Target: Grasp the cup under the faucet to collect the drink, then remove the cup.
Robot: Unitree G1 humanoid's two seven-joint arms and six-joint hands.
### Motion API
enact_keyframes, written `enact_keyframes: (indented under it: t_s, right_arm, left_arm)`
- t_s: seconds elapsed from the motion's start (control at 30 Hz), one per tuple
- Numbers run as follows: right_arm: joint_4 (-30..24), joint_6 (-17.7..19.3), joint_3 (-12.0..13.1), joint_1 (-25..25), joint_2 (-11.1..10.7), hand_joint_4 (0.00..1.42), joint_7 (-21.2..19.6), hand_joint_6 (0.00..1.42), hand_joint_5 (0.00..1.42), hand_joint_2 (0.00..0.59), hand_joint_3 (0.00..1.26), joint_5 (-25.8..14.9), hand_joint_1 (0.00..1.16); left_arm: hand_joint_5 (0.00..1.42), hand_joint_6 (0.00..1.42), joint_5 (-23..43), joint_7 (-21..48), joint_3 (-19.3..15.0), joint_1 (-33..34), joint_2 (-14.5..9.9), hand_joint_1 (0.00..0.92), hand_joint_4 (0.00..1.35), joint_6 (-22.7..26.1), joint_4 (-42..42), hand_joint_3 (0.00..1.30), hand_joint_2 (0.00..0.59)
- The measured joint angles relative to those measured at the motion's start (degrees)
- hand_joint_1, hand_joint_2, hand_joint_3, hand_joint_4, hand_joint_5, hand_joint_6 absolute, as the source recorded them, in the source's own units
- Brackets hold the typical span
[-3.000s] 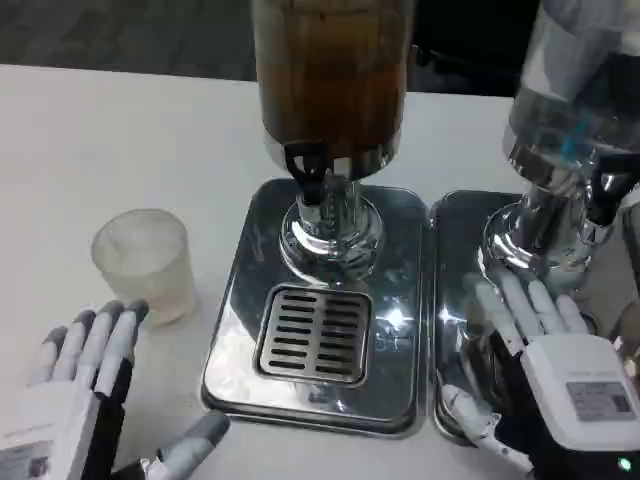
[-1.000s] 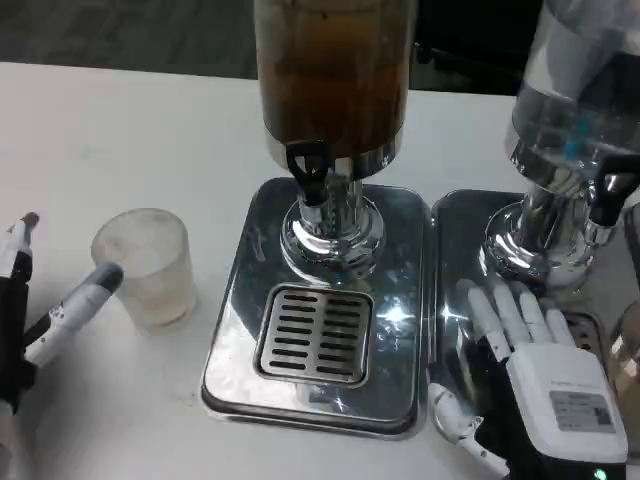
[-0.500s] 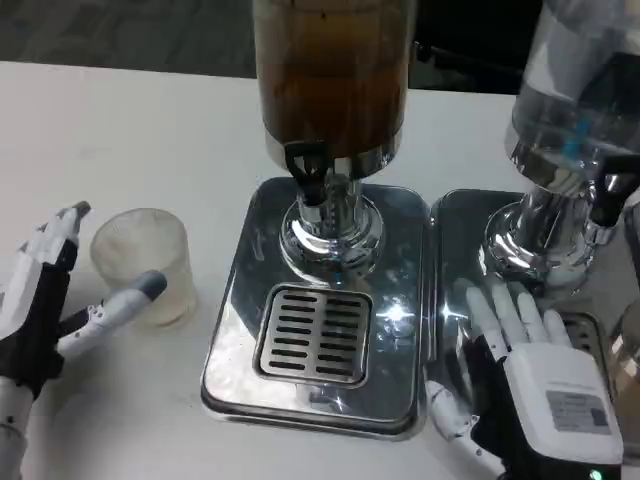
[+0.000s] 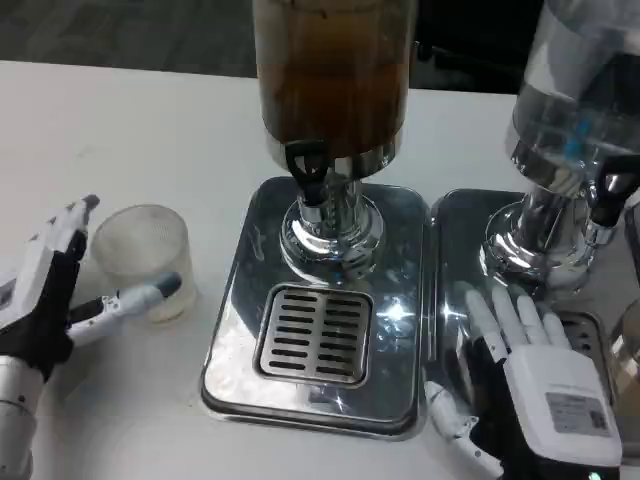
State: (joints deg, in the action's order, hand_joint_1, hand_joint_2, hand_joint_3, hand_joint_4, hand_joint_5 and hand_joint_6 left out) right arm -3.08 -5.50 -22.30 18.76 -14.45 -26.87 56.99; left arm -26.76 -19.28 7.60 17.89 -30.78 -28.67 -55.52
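Left hand (image 4: 45, 295) has closed in since a second ago, fingers spread around frosted cylindrical cup (image 4: 143, 260) on white desk (image 4: 130, 130), left of mirrored tray (image 4: 245, 330). Right hand (image 4: 525, 370) flat, fingers splayed.

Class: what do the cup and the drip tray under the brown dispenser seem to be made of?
Cup: probably frosted translucent plastic, though it may be glass; its wall looks cloudy and matte. Drip tray: polished metal, likely stainless steel; it mirrors the lights, and has a slotted grille.

No legible text; only a blurred label on the right robot hand (image 4: 545, 385).
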Motion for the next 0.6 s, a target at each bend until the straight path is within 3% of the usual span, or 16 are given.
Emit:
enact_keyframes:
  t_s: [0.13, 0.27, 0.37, 0.5, 0.6]
  right_arm:
    - [0.0, 0.0, 0.0, 0.0, 0.2, 0.00, 0.0, 0.00, 0.00, 0.428, 0.07, 0.0, 0.00]
    - [-0.6, 0.0, 0.0, 0.6, 0.2, 0.00, 0.0, 0.00, 0.00, 0.428, 0.07, 0.0, 0.00]
    - [-1.5, 0.0, 0.0, 1.2, 0.2, 0.00, 0.0, 0.00, 0.00, 0.428, 0.07, 0.0, 0.00]
    - [-1.9, 0.0, 0.1, 1.7, 0.2, 0.00, 0.0, 0.00, 0.00, 0.428, 0.07, -0.1, 0.00]
    - [-2.2, 0.0, 0.2, 1.8, 0.3, 0.00, 0.0, 0.00, 0.00, 0.429, 0.07, -0.1, 0.00]
  left_arm:
    - [0.00, 0.00, 0.4, 0.2, 0.4, 0.3, 0.2, 0.245, 0.00, -0.9, -1.3, 0.00, 0.013]
    - [0.01, 0.00, 1.9, 0.5, 0.3, 0.3, 0.6, 0.263, 0.00, -4.0, -3.4, 0.00, 0.018]
    - [0.11, 0.10, 2.4, 0.3, 0.3, 0.3, 0.7, 0.287, 0.00, -5.2, -4.2, 0.00, 0.019]
    - [0.18, 0.19, 2.5, -1.4, 0.2, 0.8, 1.7, 0.312, 0.00, -5.7, -5.0, 0.00, 0.029]
    - [0.18, 0.17, 2.5, -1.6, 0.3, 1.7, 2.1, 0.326, 0.00, -5.8, -6.3, 0.00, 0.030]
